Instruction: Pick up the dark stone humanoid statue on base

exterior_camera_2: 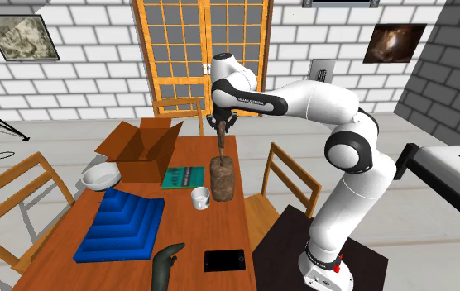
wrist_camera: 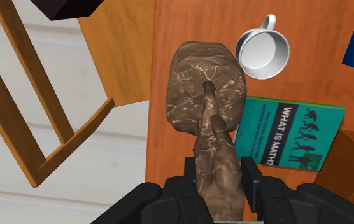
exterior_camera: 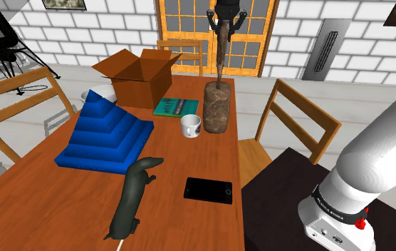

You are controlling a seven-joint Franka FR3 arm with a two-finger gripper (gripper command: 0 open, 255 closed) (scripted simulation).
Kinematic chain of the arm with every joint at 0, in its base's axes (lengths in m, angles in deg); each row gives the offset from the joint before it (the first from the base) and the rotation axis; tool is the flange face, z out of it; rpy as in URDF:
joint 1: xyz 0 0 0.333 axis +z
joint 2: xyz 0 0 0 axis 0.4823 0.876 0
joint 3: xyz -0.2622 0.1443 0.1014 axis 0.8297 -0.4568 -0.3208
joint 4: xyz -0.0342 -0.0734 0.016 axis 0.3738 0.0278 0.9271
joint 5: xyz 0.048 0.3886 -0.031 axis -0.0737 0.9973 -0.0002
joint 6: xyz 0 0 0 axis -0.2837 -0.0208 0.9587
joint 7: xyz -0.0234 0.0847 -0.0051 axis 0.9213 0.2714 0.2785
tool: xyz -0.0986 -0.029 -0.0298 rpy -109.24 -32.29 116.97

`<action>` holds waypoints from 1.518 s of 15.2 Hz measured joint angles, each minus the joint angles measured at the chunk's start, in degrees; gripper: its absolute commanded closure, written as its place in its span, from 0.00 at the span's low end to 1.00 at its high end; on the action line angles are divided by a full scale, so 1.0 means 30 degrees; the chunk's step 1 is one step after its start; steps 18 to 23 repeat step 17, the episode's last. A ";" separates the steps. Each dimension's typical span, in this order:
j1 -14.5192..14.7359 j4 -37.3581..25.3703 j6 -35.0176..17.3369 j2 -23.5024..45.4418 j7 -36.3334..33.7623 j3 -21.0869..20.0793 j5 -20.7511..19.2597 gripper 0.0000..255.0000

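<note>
Statue (wrist_camera: 202, 89) upright, slim upper figure pinched inside pincer (wrist_camera: 220, 168), base below.

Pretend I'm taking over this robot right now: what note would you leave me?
Gripper: shut on the upper part of the brown stone statue.
Statue: upright, its base seemingly resting on the table, beside the white mug and the teal book.
Done: reach and grasp.
Left: lift it straight up, clear of the table.
</note>
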 measured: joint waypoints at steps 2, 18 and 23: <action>0.0012 -0.0158 0.0134 0.0076 -0.0004 -0.0014 -0.0007 1.00; 0.0110 -0.5989 0.4297 0.1812 0.0300 -0.0199 -0.0236 1.00; 0.0110 -0.5989 0.4297 0.1812 0.0300 -0.0199 -0.0236 1.00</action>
